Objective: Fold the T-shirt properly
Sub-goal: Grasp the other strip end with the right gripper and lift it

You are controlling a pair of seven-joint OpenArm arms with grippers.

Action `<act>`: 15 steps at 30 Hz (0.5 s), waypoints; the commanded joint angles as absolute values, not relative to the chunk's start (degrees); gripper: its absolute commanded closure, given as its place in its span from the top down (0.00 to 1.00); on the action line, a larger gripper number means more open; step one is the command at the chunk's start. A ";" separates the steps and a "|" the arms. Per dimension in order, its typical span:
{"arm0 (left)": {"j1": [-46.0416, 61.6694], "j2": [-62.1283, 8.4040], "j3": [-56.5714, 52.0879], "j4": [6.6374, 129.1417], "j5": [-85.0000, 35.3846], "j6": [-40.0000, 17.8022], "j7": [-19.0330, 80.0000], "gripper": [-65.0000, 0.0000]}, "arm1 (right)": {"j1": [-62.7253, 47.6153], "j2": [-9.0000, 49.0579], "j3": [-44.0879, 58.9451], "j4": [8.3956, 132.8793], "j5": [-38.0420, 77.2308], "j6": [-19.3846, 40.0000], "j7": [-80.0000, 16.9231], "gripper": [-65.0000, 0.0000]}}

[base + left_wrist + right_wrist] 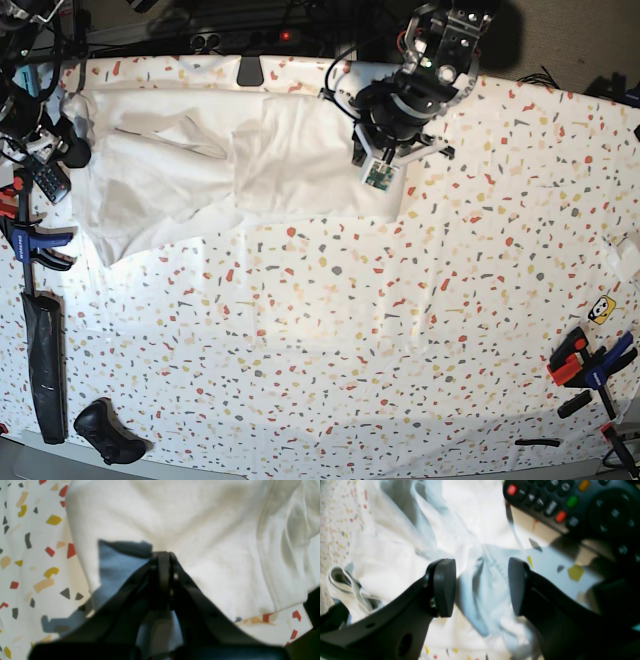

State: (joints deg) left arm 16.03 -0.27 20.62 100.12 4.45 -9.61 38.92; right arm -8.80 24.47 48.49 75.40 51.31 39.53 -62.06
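Note:
The white T-shirt [200, 165] lies crumpled across the back left of the speckled table, and its right part is folded flat. My left gripper [162, 553] is shut, its tips held above the T-shirt [200, 530] near a corner. In the base view the left gripper [378, 165] sits at the shirt's right edge. My right gripper [481, 585] is open above bunched T-shirt [395, 547] cloth, with nothing between its fingers [443, 587].
A black remote control [570, 505] lies just beyond the right gripper, by the table's left edge [45, 180]. Blue and orange clamps [25, 240] and a long black bar [45, 370] line the left side. A black controller [105, 432] sits front left. More clamps [590, 360] sit front right.

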 commanded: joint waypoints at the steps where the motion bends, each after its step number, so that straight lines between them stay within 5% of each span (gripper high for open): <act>1: 15.88 -0.03 20.69 100.64 4.47 -9.82 38.94 0.00 | -8.25 25.85 48.75 75.05 51.70 40.00 -60.05 0.51; 15: 15.88 -0.05 20.69 100.64 4.49 -9.82 38.94 0.00 | -7.20 25.82 40.58 67.42 46.96 40.00 -54.35 0.51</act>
